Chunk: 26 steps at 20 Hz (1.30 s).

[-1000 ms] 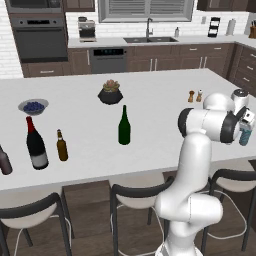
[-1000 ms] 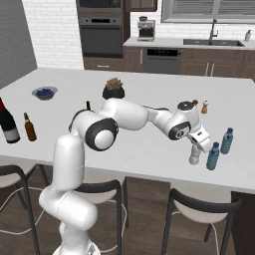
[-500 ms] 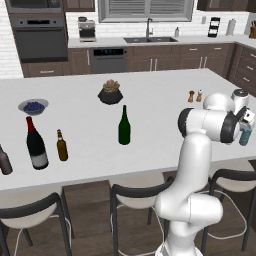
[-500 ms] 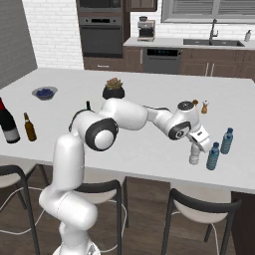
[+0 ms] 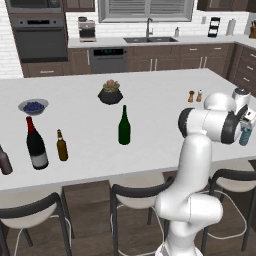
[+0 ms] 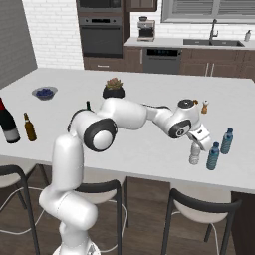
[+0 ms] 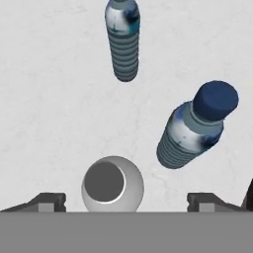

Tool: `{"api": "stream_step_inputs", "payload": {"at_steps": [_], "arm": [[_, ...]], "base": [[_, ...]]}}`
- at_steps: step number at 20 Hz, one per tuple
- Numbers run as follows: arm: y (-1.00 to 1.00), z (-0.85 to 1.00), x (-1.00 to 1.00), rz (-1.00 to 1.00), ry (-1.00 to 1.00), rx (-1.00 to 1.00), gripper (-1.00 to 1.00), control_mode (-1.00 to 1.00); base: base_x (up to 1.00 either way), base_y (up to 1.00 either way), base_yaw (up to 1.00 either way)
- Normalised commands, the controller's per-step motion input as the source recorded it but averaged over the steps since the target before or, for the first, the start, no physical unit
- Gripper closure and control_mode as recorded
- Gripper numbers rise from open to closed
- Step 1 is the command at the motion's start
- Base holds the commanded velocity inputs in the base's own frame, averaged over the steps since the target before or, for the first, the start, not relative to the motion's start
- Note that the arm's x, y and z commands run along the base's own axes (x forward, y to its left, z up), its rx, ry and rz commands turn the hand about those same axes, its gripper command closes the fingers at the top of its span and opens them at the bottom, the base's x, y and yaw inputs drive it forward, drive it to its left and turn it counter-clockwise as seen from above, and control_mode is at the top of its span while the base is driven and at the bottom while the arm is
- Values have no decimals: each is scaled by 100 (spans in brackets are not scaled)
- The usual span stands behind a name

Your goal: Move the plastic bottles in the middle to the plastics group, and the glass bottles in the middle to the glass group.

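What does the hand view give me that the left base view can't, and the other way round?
Hand view: the clear bottle stands from above between the spread fingertips, apart from both, beside two blue-tinted bottles.
Left base view: the green wine bottle, the black wine bottle and the amber beer bottle wait on the counter.
Both: one blue-tinted bottle.

White island counter [image 5: 150,100]; bottles, bowl

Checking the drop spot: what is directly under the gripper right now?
The clear plastic bottle stands upright on the white counter, between the open gripper's fingertips. Its lower body is hidden behind its own top.
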Motion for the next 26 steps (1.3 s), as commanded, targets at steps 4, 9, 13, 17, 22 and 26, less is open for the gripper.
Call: {"api": "stream_step_inputs", "payload": {"at_steps": [4, 9, 13, 17, 22, 26], "arm": [[18, 42, -19, 0, 0, 0, -100, -100], [13, 50, -38, 1, 0, 0, -100, -100], [56, 23, -38, 14, 0, 0, -100, -100], [63, 6, -41, 18, 0, 0, -100, -100], [72, 18, -30, 20, 2, 0, -100, -100], [91, 25, -7, 25, 6, 0, -100, -100]], "base": [[0, 0, 0], [0, 0, 0], [0, 0, 0], [0, 0, 0], [0, 0, 0], [0, 0, 0]]}}
